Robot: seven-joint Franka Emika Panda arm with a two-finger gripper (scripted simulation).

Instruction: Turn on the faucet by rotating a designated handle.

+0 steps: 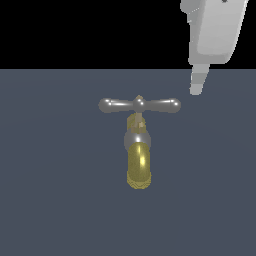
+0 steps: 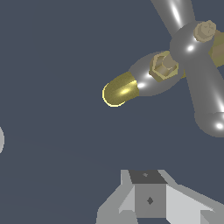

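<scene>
- Exterior view: we see the faucet (image 1: 138, 150) standing mid-floor, its handle (image 1: 139, 105) lying level across the top. Our gripper (image 1: 197, 85) hangs above the crossbar's end at this view's right, apart, likely staged to push it.
- Wrist view: the handle (image 2: 192, 48) sits near; one finger (image 2: 148, 199) shows, so whether they are spread we cannot tell.

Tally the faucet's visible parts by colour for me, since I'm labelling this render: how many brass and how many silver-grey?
Brass: 2, the spout and the stem
Silver-grey: 2, the handle and the collar
Total: 4
</scene>
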